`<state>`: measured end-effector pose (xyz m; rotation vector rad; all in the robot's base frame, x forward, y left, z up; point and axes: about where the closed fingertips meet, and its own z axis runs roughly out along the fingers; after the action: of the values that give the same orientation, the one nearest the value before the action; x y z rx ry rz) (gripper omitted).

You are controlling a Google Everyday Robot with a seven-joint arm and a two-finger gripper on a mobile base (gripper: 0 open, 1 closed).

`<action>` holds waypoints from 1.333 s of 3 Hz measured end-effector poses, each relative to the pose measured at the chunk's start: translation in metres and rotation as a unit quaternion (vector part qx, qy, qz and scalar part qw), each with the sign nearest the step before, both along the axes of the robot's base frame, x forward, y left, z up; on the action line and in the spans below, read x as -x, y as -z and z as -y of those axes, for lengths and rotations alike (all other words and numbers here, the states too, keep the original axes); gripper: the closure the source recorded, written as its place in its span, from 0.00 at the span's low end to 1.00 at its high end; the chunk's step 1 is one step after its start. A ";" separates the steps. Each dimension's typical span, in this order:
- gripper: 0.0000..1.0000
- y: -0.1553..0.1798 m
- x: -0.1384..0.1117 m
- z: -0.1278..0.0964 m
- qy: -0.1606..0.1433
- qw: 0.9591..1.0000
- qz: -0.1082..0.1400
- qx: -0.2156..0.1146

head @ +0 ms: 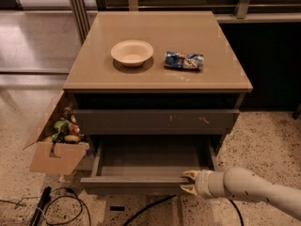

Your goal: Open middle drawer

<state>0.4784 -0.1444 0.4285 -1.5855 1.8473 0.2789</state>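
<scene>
Speckled terrazzo flooring surrounds a low drawer cabinet with a smooth tan top, standing in front of a metal-framed partition.

Items on the cabinet top:
- One pale, shallow bowl, upright, left of centre.
- One blue and silver drink can, lying on its side just to the right of the bowl and not touching it.

Cabinet front: under the top is a dark recess, and below that an upper drawer front with pale scratch marks towards its right side. That front appears closed.

The middle drawer sits directly beneath the scratched front and is pulled well out towards the camera. Its smooth grey inside is exposed. Its front panel is plain, dark and has no handle.

The gripper is at the right end of the middle drawer's front panel, low in the view. It reaches in from the lower right on a thick, pale arm. Its two pale fingers are spread apart, one above the other, with the panel's edge level with the gap between them. I cannot tell whether either finger touches the panel.

To the left of the cabinet is an open cardboard box, tilted against the cabinet's side. It holds mixed small items in green and yellow, too small to identify. Dark cables trail across the floor in front of the box and under the open drawer.
</scene>
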 end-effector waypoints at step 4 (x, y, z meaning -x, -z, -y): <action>0.81 -0.010 0.050 0.022 -0.002 1.000 -0.004 -0.004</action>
<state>0.4281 -0.1665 0.4382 -1.5849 1.8472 0.2950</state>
